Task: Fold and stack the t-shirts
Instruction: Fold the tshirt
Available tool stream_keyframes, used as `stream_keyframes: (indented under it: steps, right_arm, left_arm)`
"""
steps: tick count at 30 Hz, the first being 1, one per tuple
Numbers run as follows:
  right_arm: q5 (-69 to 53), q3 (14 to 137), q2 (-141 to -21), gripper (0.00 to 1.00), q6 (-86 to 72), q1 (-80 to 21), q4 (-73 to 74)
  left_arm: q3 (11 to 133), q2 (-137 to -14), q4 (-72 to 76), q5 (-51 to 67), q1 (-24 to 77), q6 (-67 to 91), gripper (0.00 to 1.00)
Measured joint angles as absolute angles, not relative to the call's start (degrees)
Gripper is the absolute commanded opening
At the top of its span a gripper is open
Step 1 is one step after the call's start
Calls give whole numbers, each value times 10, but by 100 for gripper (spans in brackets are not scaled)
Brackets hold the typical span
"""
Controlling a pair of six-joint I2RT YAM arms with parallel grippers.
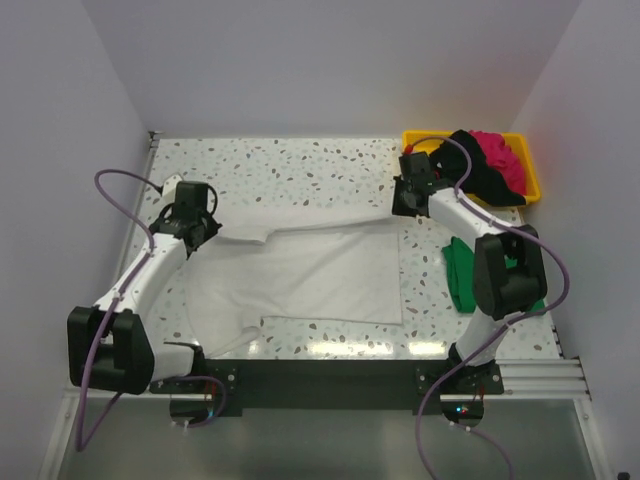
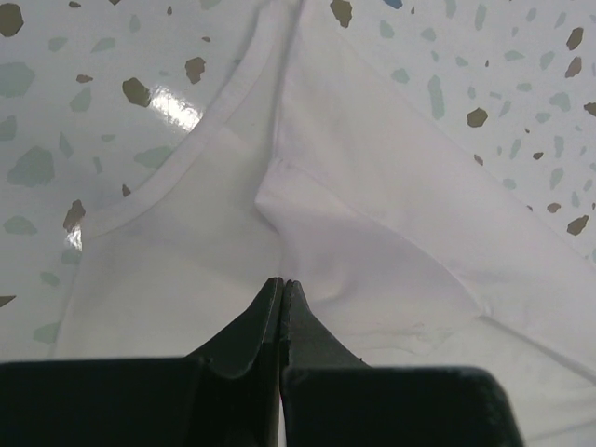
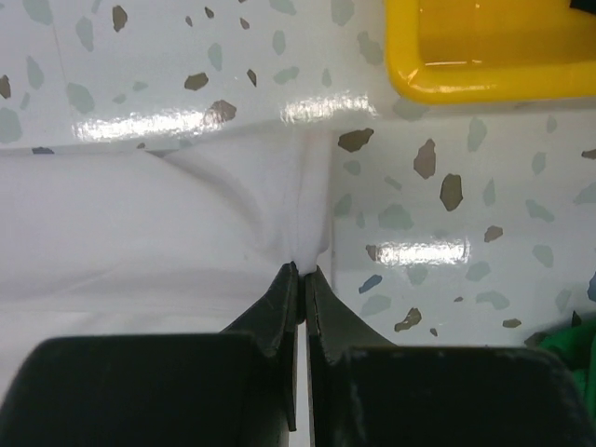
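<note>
White t-shirt (image 1: 320, 275) on tabletop (image 1: 300, 170): L pincer (image 2: 281, 284) & R pincer (image 3: 303, 272) both clenched on far corners; lift level, keep taut, fold toward near hem.

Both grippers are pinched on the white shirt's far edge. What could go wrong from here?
1. The right gripper holds only a small pucker at the corner of the white shirt; it may slip out when pulled.
2. The yellow tray sits close beyond that gripper; a fold swing might clip it.
3. The left gripper pinches beside a sleeve seam, so the fold could come out skewed.
</note>
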State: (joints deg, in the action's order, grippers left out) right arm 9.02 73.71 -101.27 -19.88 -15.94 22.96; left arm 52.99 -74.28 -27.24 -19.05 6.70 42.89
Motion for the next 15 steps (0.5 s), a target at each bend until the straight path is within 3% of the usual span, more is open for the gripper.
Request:
stream_keyframes:
  steps: [6,8,10,12,13,15]
  right_arm:
    - [79,687,-999,1,-201,-159,228]
    - [79,672,-995,6,-205,-159,225]
    - [79,656,-991,8,-208,-159,223]
    - [78,643,-989,12,-213,-159,221]
    - [78,635,-988,24,-216,-159,220]
    - [76,616,-985,34,-223,-159,216]
  left_arm:
    - [465,-714,-276,-169,67,429,0]
    - [440,-710,-278,-163,67,429,2]
    - [418,-710,-282,-159,67,428,11]
    - [399,-710,-289,-154,67,425,30]
    - [390,-710,-292,-152,67,424,36]
    - [378,-707,-303,-152,67,425,51]
